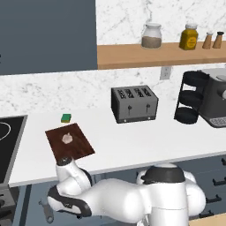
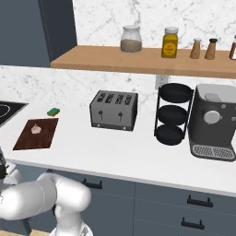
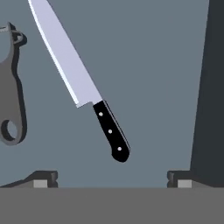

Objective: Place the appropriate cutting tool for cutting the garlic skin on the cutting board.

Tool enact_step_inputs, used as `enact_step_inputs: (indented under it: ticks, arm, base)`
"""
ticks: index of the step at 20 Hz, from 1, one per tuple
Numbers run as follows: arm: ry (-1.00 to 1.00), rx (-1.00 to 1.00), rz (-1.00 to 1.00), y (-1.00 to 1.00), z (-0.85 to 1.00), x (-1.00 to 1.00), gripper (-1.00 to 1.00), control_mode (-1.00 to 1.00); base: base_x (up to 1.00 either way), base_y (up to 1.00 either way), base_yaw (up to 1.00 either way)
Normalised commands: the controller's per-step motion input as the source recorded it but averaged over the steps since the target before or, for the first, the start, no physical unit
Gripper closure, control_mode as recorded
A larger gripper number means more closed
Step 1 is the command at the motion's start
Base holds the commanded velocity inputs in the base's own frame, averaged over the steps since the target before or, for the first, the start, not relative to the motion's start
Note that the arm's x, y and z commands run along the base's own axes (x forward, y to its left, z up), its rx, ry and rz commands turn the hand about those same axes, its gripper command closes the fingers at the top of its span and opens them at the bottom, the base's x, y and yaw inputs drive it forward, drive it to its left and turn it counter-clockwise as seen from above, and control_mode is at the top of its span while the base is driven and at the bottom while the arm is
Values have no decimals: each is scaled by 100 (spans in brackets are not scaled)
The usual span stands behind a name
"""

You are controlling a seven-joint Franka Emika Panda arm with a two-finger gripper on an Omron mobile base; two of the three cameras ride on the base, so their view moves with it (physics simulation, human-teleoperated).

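In the hand view the knife lies on a flat grey surface, its black riveted handle [image 3: 111,131] nearest me and its silver blade [image 3: 65,61] pointing away to the upper left. My gripper [image 3: 113,180] is open, its fingertips [image 3: 41,179] wide apart just short of the handle, not touching it. The arm bends down below the counter's front edge at the left. The dark reddish-brown cutting board [image 1: 79,148] [image 2: 25,140] lies on the white counter with the pale garlic [image 1: 67,138] [image 2: 35,129] on it.
A grey Y-shaped peeler [image 3: 11,87] lies left of the knife. On the counter are a green-and-yellow sponge [image 1: 66,117], a toaster [image 1: 134,103], a black tiered rack [image 2: 173,113] and a coffee machine [image 2: 214,122]. The stove top [image 1: 6,141] is left of the board.
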Motion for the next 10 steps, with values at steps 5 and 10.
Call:
enact_step_inputs:
  ticks: [5,10]
  arm:
    - [0,-7,3,-3,-6,-2,-100,-100]
    - [0,-6,2,-5,-47,-8,-100,-100]
  base:
    - [0,0,0]
    - [0,0,0]
